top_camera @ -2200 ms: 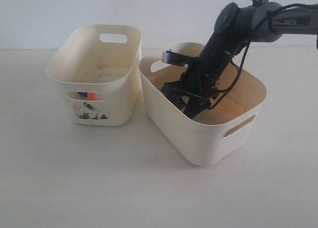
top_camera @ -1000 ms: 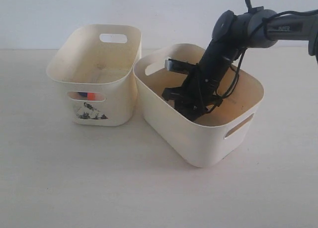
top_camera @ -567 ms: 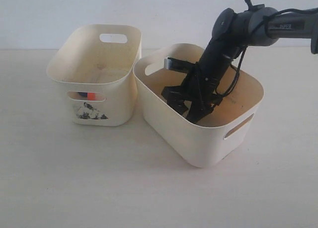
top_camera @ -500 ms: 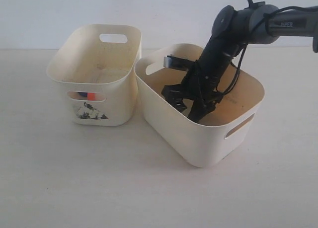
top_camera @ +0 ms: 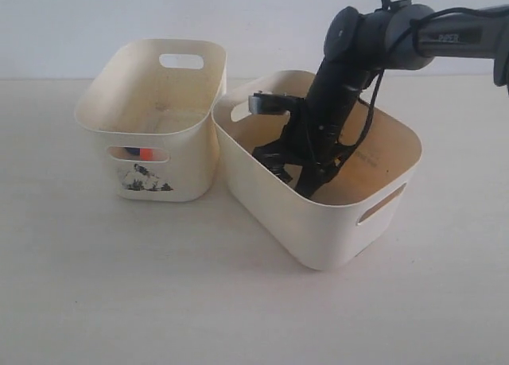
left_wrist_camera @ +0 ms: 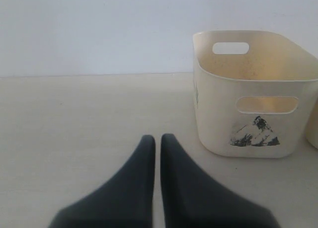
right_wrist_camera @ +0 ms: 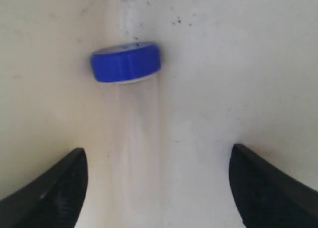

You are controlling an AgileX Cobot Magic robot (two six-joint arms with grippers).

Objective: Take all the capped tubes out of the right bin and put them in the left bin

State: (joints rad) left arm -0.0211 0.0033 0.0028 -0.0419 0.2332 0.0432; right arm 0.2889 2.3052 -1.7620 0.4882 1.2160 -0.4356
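The only label you are seeing is the black-and-white sticker (left_wrist_camera: 254, 132) on the front of the left bin (left_wrist_camera: 218, 109). It is showing a dark, peaked shape under the slot handle. Small white lettering is sitting on the upper link of your right arm (top_camera: 445, 39), too small to read.

Your right gripper (right_wrist_camera: 158, 156) is hanging inside the right bin (top_camera: 318, 238), jaws spread wide and gripping nothing. The blue-capped tube (right_wrist_camera: 135, 118) is lying flat on that bin's floor, between the two fingers (right_wrist_camera: 54, 188), nearer one of them and touching neither. Its long axis is running straight away from the wrist camera, with the blue cap (right_wrist_camera: 125, 63) at the far end and the clear body reaching back toward the gripper.

Your left gripper (left_wrist_camera: 154, 141) is hovering over the table (left_wrist_camera: 74, 118), fingers pressed together and holding nothing, well away from the left bin's stickered front.
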